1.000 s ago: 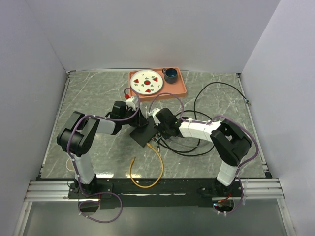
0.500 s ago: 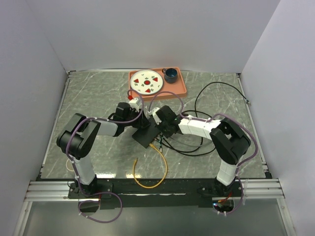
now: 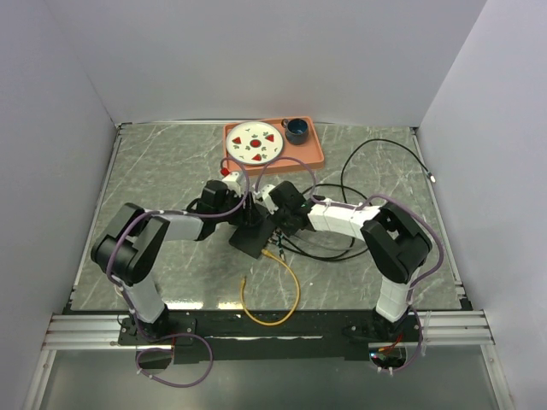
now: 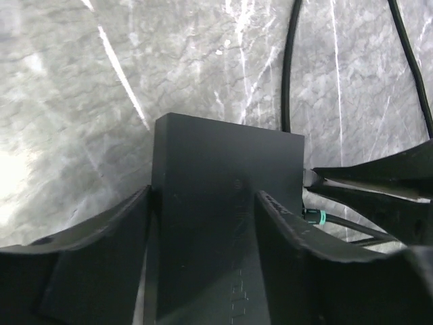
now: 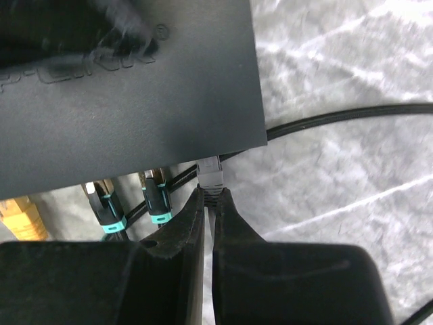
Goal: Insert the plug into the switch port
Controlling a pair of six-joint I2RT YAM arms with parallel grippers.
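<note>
My right claw [image 5: 208, 200] pinches the plug [image 5: 210, 169] by its tail. The plug points lengthwise straight ahead, nose at the near edge of the black box [image 5: 128, 88], where the switch port sits (hidden from me).

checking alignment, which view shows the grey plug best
Right wrist: the grey plug sits close up, pinched by the right gripper at the switch edge. Top external: too small to find; left wrist shows the switch top, not this plug.
</note>
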